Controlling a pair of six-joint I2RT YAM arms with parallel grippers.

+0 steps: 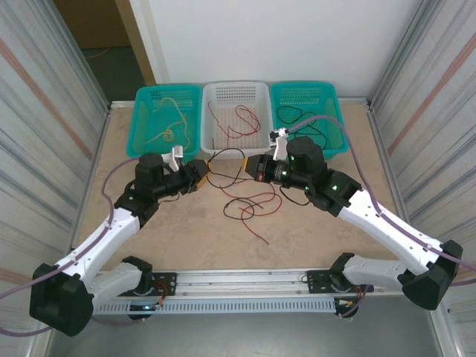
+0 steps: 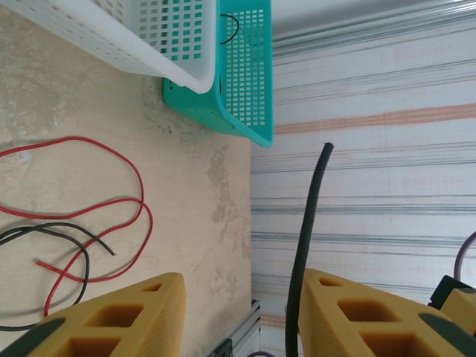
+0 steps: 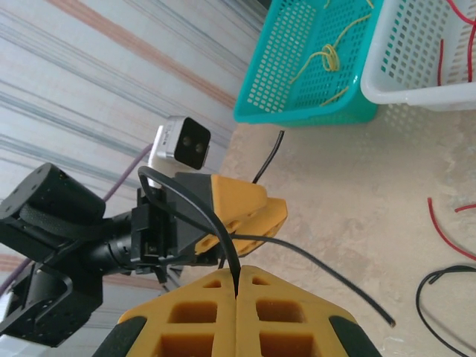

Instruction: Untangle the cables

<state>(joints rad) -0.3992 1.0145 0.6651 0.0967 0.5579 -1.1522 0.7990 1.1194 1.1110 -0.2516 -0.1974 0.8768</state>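
Note:
My right gripper is shut on a thin black cable, which arches up from the pinched tips and runs toward the left gripper facing it. In the left wrist view that black cable stands between the yellow fingers, lying against the right-hand one. The left gripper is open, with a wide gap beside the cable. From above, the left gripper and the right gripper face each other over the table's middle, the black cable looping between them. Loose red cable and black strands lie tangled just below.
Three baskets line the far edge: a teal basket with a yellowish cable, a white basket with red wire, and a teal basket with black wire. Corrugated walls close in both sides. A metal rail runs along the near edge.

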